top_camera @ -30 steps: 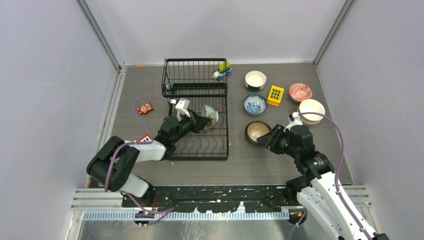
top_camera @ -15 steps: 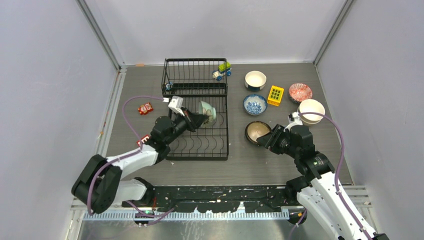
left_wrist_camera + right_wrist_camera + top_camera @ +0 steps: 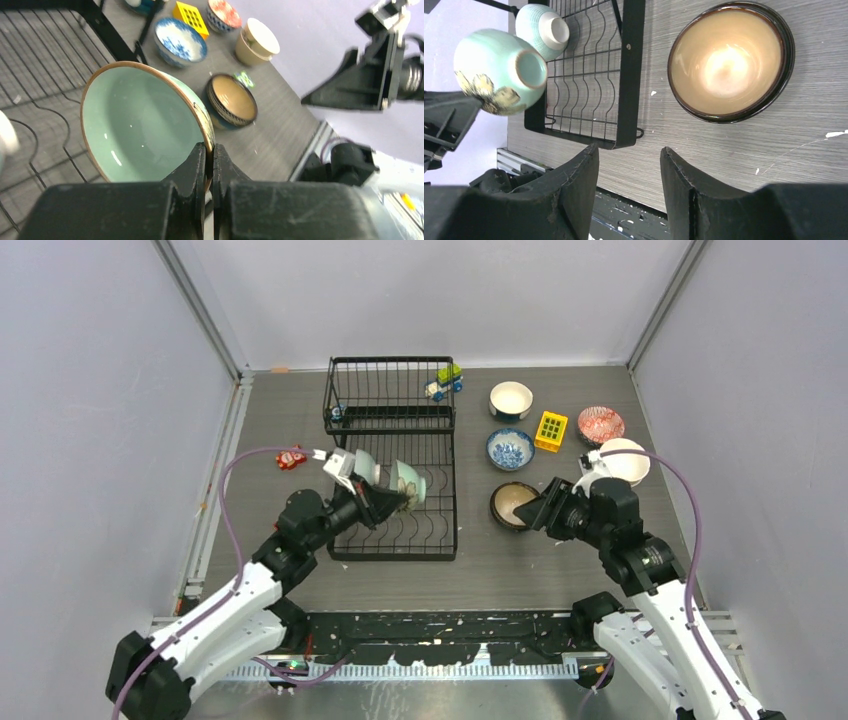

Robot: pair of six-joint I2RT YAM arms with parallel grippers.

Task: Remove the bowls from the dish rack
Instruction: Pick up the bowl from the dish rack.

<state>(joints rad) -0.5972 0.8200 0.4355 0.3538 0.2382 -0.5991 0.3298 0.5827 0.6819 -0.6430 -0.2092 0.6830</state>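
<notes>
The black wire dish rack (image 3: 390,426) stands at the table's middle. My left gripper (image 3: 385,502) is shut on the rim of a teal bowl (image 3: 408,483) and holds it tilted above the rack's right side. The left wrist view shows the jaws (image 3: 210,150) pinching that bowl's brown-edged rim (image 3: 140,125). A second pale teal bowl (image 3: 362,466) stands on edge in the rack, beside the held one. My right gripper (image 3: 545,512) is open and empty, just right of the brown bowl (image 3: 514,504). The right wrist view shows the brown bowl (image 3: 730,60) and the held bowl (image 3: 499,70).
Right of the rack on the table are a blue-and-white bowl (image 3: 510,448), a white bowl (image 3: 511,398), a red-patterned bowl (image 3: 600,424) and a cream bowl (image 3: 625,460). A yellow block (image 3: 550,430), a toy car (image 3: 443,381) and a red toy (image 3: 291,456) lie around.
My left gripper has lifted the teal bowl up off the rack tines and drawn it toward the near side. The second bowl in the rack now shows. The right gripper shifted slightly.
</notes>
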